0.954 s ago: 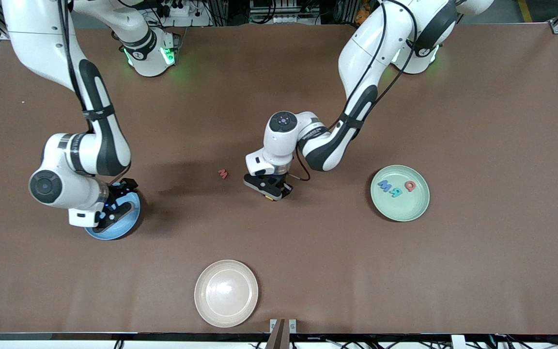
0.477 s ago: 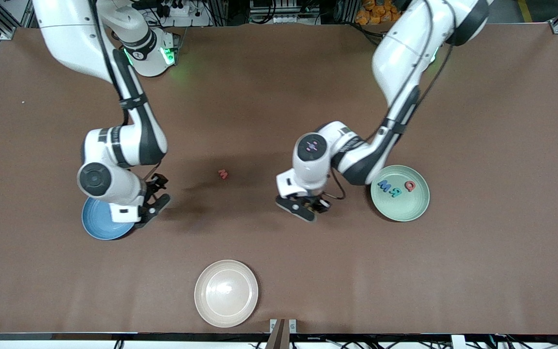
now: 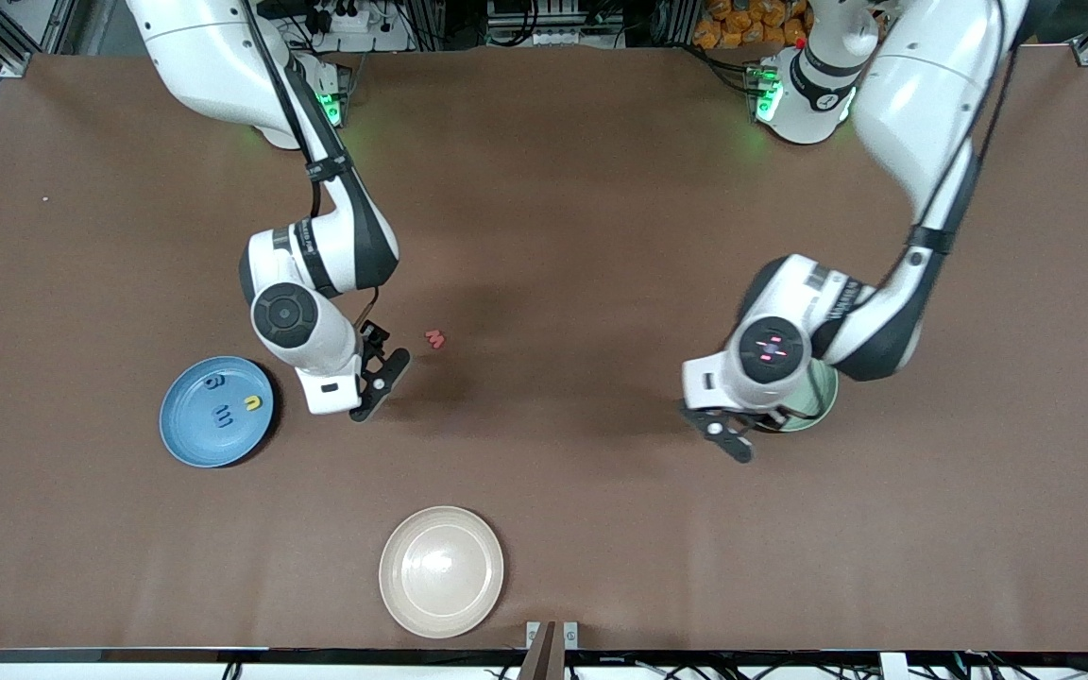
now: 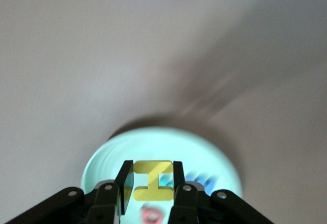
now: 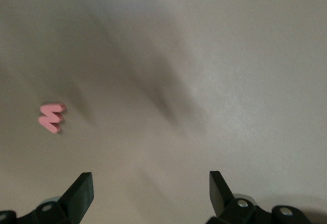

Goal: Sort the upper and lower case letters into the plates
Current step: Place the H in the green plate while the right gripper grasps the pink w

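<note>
My left gripper [image 3: 731, 436] is shut on a yellow H [image 4: 152, 180] and hangs over the rim of the mint green plate [image 3: 818, 404], which the arm mostly hides. In the left wrist view the plate [image 4: 102, 157] holds a blue letter [image 4: 202, 180] and a red one [image 4: 150, 215]. My right gripper [image 3: 376, 380] is open and empty over bare table, between the sky blue plate [image 3: 187, 436] and a small red letter [image 3: 434, 337]. That letter also shows in the right wrist view [image 5: 51, 116], ahead of the open gripper [image 5: 150, 188]. The blue plate holds a yellow letter [image 3: 252, 402] and two blue ones [image 3: 222, 416].
A cream-beige plate [image 3: 441, 604] stands near the table's front edge, nearer to the camera than the red letter. The brown table [image 3: 544, 189] reaches on toward the robots' bases.
My left arm has carried the yellow H from mid-table to the mint plate. My right arm has left the blue plate and moved toward the red letter, uncovering the plate's letters.
</note>
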Tool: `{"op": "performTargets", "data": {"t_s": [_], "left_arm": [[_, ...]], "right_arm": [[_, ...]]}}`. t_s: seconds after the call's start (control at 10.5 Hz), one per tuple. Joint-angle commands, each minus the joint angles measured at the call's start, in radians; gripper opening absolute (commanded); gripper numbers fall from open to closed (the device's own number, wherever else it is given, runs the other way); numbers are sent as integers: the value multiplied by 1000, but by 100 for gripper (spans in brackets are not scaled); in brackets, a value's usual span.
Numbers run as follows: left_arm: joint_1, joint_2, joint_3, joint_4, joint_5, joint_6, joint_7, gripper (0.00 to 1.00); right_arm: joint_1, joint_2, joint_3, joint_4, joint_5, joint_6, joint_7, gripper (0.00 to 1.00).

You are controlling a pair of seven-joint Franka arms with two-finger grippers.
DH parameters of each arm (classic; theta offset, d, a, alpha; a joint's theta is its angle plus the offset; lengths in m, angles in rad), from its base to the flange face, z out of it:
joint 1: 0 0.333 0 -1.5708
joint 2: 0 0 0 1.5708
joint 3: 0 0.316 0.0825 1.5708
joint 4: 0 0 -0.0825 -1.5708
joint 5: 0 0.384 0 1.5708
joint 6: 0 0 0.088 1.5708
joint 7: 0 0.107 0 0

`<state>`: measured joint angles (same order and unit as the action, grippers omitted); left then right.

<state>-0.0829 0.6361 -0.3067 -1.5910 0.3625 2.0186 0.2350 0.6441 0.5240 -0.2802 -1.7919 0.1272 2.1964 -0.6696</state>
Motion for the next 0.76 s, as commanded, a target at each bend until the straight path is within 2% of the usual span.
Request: {"op": "performTargets", "data": {"t_s": [0.0,0.1,0.29,0.38,0.48,0.67], "left_arm": [[170,-56,-74,-176,-11,160,117,0],[189,-30,-74,-187,-11,217,125,0],[186,-15,-74,-190,-10,247,113,0],[190,-12,-72,-201,-10,250,115,16],[189,-12,-71,-199,-7,252,113,96],[190,-18,-71,-199,-5,250,127,100]], "right_arm": [[47,-19,-4,-23,15,25,19,100],[60,-25,-1,-44,26,29,31,100],[29,-44,88,-102,40,110,77,100],[31,-47,105,-148,42,181,105,100],[32,-41,114,-187,42,236,132,100],[28,-33,137,-277,42,360,166,100]]}}
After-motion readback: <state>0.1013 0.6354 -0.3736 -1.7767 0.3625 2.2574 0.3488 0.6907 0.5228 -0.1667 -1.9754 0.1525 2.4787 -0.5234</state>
